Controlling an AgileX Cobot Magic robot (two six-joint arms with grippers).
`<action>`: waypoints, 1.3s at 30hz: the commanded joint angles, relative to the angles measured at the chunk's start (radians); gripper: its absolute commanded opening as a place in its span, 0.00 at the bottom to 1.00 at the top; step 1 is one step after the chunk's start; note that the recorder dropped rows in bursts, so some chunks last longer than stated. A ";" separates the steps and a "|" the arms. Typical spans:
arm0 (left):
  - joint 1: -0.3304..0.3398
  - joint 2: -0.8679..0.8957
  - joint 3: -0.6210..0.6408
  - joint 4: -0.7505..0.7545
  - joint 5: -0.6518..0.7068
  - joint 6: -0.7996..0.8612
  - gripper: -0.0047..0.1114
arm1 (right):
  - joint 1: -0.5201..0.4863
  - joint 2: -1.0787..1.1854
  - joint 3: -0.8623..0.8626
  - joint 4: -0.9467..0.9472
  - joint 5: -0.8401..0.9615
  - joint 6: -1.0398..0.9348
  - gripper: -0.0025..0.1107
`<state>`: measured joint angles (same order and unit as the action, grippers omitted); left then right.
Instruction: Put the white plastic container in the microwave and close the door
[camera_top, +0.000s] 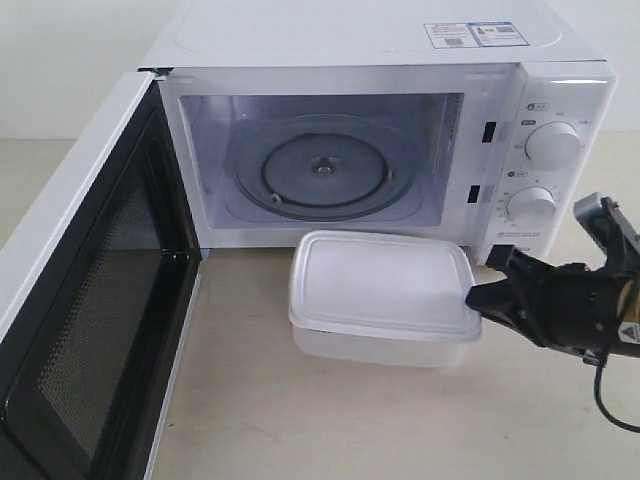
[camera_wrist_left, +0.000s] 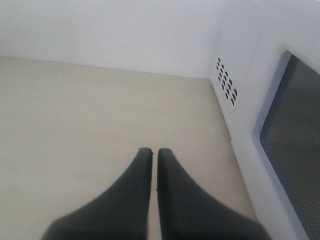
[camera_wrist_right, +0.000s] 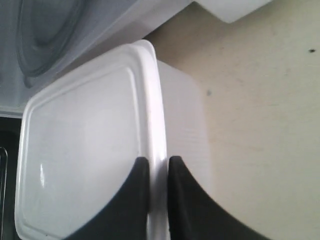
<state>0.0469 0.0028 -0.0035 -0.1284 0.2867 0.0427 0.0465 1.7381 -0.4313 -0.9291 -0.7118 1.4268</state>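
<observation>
Door (camera_top: 90, 300) at lower left, swung wide open, black inner face and mesh window showing. Right of centre, white plastic container (camera_top: 380, 290) on the table (camera_top: 350, 430), just before the cavity; right fingers (camera_wrist_right: 187, 200) pinched shut on its lid rim. Behind, microwave (camera_top: 400, 40) with glass turntable (camera_top: 320, 170). Left fingers (camera_wrist_left: 130, 200) pressed together, gripping nothing, above the table near the microwave's vented side.
</observation>
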 joint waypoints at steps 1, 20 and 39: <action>0.002 -0.003 0.004 0.006 0.001 0.004 0.08 | -0.098 0.004 0.036 -0.102 0.033 -0.025 0.02; 0.002 -0.003 0.004 0.006 0.001 0.004 0.08 | -0.108 0.004 -0.003 -0.218 0.032 -0.068 0.02; 0.002 -0.003 0.004 0.006 0.001 0.004 0.08 | -0.108 0.004 -0.003 -0.234 0.047 -0.068 0.02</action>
<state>0.0469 0.0028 -0.0035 -0.1284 0.2867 0.0427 -0.0582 1.7381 -0.4402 -1.1150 -0.7503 1.3797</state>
